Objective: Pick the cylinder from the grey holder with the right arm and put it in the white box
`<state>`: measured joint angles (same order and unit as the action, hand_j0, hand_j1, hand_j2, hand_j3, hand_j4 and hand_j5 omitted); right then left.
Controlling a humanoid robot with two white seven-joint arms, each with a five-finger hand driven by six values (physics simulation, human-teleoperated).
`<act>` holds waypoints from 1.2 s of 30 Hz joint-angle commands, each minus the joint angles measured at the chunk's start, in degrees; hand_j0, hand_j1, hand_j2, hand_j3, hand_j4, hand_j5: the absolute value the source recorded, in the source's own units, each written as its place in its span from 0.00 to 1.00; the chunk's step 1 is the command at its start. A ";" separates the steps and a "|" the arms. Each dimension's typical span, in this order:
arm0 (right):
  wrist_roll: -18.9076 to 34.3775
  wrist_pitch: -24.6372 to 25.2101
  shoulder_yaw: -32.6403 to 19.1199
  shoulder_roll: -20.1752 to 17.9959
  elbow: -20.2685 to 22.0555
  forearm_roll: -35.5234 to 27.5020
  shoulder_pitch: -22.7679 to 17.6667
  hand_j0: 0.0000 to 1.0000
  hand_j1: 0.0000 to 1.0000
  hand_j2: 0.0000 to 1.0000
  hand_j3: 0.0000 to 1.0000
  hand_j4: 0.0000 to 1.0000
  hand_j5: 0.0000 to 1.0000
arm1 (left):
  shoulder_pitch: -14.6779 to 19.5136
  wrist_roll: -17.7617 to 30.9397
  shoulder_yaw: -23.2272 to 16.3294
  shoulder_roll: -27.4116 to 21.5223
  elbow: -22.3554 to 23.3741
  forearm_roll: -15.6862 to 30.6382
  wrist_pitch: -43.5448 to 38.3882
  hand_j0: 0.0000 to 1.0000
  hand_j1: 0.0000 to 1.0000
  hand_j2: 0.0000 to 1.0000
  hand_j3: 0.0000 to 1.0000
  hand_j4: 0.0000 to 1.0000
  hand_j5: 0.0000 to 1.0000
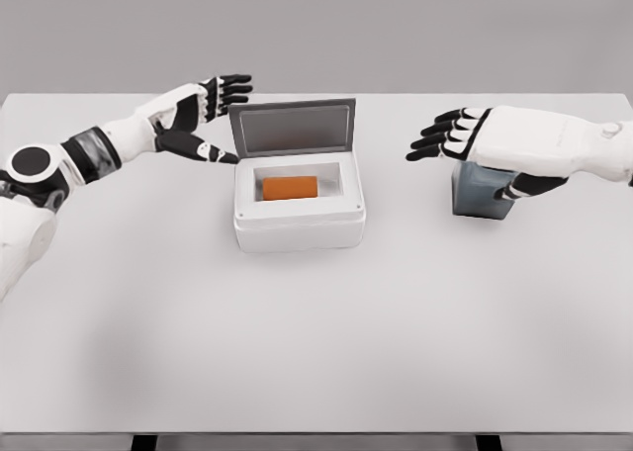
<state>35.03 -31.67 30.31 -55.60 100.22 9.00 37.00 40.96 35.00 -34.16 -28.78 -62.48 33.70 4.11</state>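
The left hand [203, 115], white with black fingers, hovers over the far left part of the plain white counter [316, 342], just left of the box's raised lid. Its fingers are spread and relaxed and hold nothing; the thumb points toward the lid's lower left corner.

At the centre stands the white rectangular box [300, 216] with rounded corners, its grey-lined hinged lid [293, 127] tilted up and back at the far side. Inside the box's recess lies the orange cylinder [290, 188]. It rests on its side, its long axis running left to right across the view, parallel to the box's front wall, with one end toward each hand. It sits near the middle of the recess, a little left of centre.

Further right, the right hand [490, 144], also white with black fingers, hangs palm down above the dark grey block-shaped holder [478, 200]. Its fingers are stretched out flat toward the box and grip nothing; the thumb hangs down over the holder's right top edge. The hand hides most of the holder's top. The holder stands on the counter well apart from the box.
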 commanded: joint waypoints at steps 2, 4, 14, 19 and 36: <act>-0.03 0.38 -0.25 0.49 -0.20 -0.30 0.26 1.00 1.00 1.00 1.00 1.00 1.00 | -0.26 0.00 -0.30 -0.39 -1.51 0.58 0.02 1.00 1.00 1.00 1.00 1.00 1.00; -0.03 0.29 -0.43 0.05 -0.03 -0.30 0.44 1.00 1.00 1.00 1.00 1.00 1.00 | -0.35 0.00 -0.91 -0.83 -1.95 1.29 0.11 1.00 1.00 1.00 1.00 1.00 1.00; -0.03 -0.24 -2.89 -2.06 0.24 -0.21 -0.79 1.00 1.00 1.00 1.00 1.00 1.00 | -2.20 0.00 -1.35 -4.26 -6.17 3.83 0.11 1.00 1.00 1.00 1.00 1.00 1.00; -0.03 -0.24 -2.80 -2.06 0.24 -0.21 -0.88 1.00 1.00 1.00 1.00 1.00 1.00 | -2.81 0.00 -1.35 -4.26 -7.40 3.83 0.11 1.00 1.00 1.00 1.00 1.00 1.00; -0.03 -0.06 -2.98 -2.32 0.24 -0.30 -0.70 1.00 1.00 1.00 1.00 1.00 1.00 | -5.10 0.00 -1.18 -8.39 -14.16 3.83 0.28 1.00 1.00 1.00 1.00 1.00 1.00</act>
<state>35.03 -31.93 27.37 -57.84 100.46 9.05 36.30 35.86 35.00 -35.40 -36.30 -75.84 37.18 4.39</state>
